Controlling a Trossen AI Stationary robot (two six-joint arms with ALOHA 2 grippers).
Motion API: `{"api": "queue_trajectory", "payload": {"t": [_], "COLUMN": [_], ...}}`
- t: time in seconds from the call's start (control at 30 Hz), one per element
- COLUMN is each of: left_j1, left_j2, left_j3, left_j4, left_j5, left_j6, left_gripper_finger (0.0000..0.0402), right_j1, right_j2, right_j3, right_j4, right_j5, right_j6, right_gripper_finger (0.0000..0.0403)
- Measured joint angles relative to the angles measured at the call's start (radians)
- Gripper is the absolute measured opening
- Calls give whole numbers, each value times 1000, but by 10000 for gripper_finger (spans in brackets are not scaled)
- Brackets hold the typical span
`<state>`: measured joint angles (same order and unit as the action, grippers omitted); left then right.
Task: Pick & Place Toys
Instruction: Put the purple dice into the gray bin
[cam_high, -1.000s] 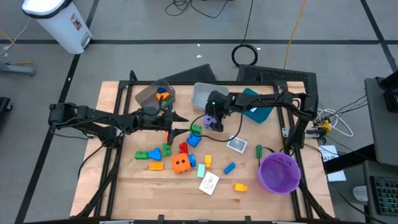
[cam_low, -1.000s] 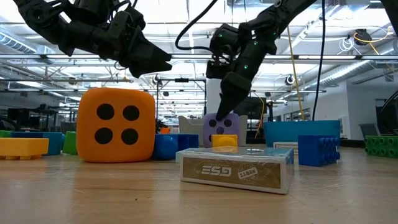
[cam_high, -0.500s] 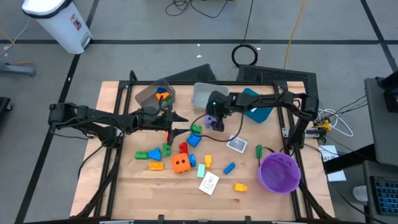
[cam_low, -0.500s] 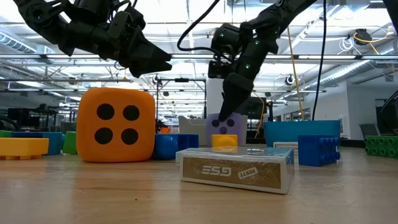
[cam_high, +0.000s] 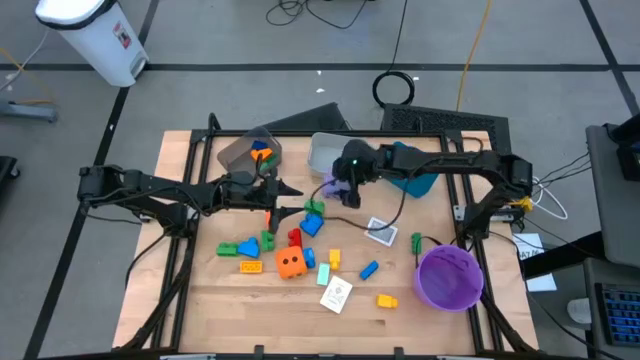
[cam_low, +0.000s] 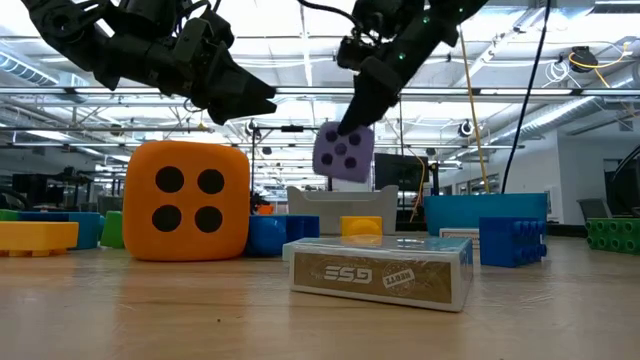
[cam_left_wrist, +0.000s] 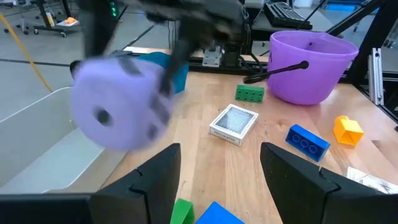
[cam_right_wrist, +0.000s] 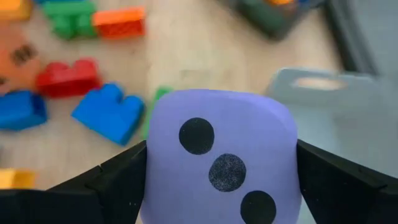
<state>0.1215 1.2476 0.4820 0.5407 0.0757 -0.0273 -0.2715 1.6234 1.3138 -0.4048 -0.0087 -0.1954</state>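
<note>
Right gripper (cam_low: 352, 118) clamps the purple die (cam_low: 343, 152), held clear above the table beside the grey bin's (cam_high: 322, 152) near edge; left gripper (cam_high: 296, 198) open, empty, hovering left of the blocks.

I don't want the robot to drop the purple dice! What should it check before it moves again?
1. Right gripper shut on purple dice: ok.
2. Dice lifted off the table: ok, the low view shows it in the air.
3. Grey bin close by the dice: ok.
4. Left gripper out of the way: ok, it hangs apart over the blocks.
5. Room left in the bin: ok, it looks empty.
</note>
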Motion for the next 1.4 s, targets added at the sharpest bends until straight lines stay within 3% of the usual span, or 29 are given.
{"api": "queue_trajectory", "payload": {"t": [0.57, 0.83, 1.4], "left_j1": [0, 0, 0], "left_j2": [0, 0, 0], "left_j3": [0, 0, 0], "left_j4": [1, 1, 1], "left_j5": [0, 0, 0], "left_j6": [-2, -4, -4], "left_gripper_finger": [230, 230, 230], "right_j1": [-232, -272, -279], "right_j2": [-50, -27, 61], "right_j3": [125, 125, 124], "right_j4": [-123, -119, -119], "right_j5": [7, -49, -45], "right_j6": [-87, -87, -116], "right_gripper_finger": [341, 341, 341]}}
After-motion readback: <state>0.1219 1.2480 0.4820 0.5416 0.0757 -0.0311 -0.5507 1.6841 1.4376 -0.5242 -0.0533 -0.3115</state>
